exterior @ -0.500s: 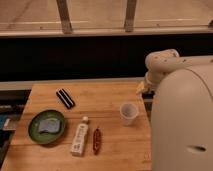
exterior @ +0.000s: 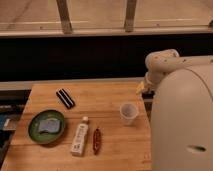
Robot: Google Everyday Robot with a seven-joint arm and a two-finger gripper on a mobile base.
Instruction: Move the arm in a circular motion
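In the camera view, the large cream-white robot arm of smooth rounded tubular segments (exterior: 181,112) fills the right side of the scene. Its broadest segment stands beyond the right edge of the light wooden butcher-block bench (exterior: 107,97). A narrower segment bends over at the top and drops toward the bench's far right corner. It ends there in the small yellowish-tan tool (exterior: 141,89), which sits at the right edge just short of that corner. Whether the tool is open or closed cannot be told. Nothing can be seen in its hold, and it is apart from every item on the bench.

A small translucent plastic cup (exterior: 128,113) stands upright near the right edge, about midway along it, nearer the camera than the tool. A flat black rectangular bar (exterior: 65,98) lies at a diagonal toward the far left corner. Near the left edge rests a round green plate (exterior: 35,131) carrying a pale blue folded item (exterior: 49,125). Just to the right of the plate, toward the near edge, a white bottle with a small cap (exterior: 80,136) lies on its side. A slim reddish-brown packet (exterior: 97,141) lies beside the bottle, close to it and roughly parallel.

Behind the far edge runs a dark wall band (exterior: 75,55), with pale metal window posts (exterior: 64,16) above it.
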